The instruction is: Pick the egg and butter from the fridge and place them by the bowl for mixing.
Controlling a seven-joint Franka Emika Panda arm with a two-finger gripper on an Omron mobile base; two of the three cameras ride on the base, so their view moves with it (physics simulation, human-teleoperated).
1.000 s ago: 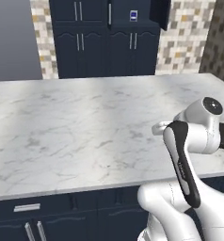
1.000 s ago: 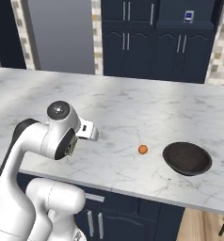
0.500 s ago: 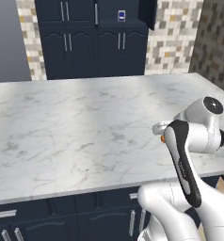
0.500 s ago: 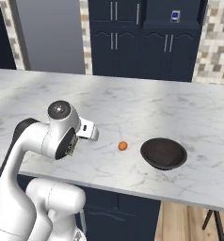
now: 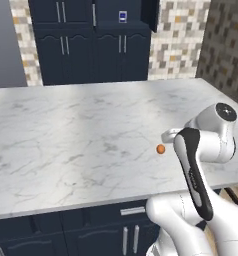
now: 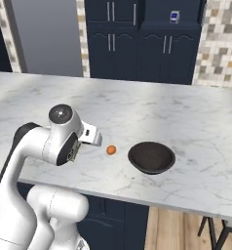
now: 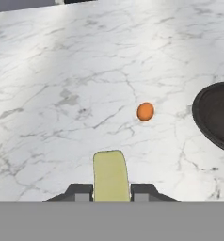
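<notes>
While clamped on butter [image 7: 111,175], gripper [image 7: 111,192] above marble counter [image 7: 62,70], near egg [image 7: 145,111].

I stand in a kitchen: a white marble counter [image 6: 186,122] stretches before me, dark navy cabinets [image 6: 152,44] line the far wall, and mosaic tile [image 5: 176,40] covers the wall beside them.

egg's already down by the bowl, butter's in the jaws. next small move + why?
Probably carry the butter forward and down to bare marble next to the egg, short of the bowl. The gripper is shut on the stick above the counter, and the egg already lies beside the bowl, apart from it, so the butter is the piece left to place.
</notes>
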